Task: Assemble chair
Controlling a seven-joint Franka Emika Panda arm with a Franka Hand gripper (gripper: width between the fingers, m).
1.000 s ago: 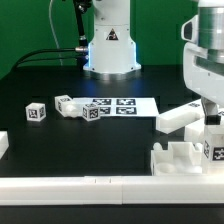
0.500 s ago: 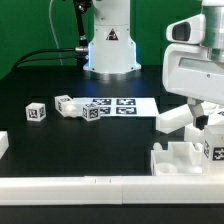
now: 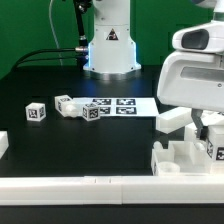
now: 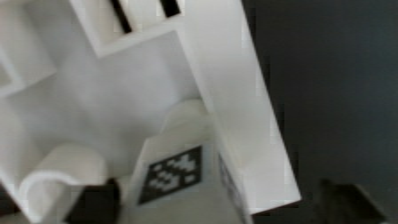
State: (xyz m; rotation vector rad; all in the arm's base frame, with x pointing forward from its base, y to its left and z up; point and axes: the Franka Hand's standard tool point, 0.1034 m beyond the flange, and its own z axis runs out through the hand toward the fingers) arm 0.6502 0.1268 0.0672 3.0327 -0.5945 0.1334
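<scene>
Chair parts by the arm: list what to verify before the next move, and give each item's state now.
1. Jaws open or shut: open. The wrist view shows the fingertips wide apart.
2. White bar gripped: no. It sits tilted beside the arm.
3. Joined structure resting by the border rail: ok.
4. Three loose tagged pieces apart from the arm, at the exterior view's left: ok.
5. A part's tag showing in the wrist view: ok, though blurred.
</scene>
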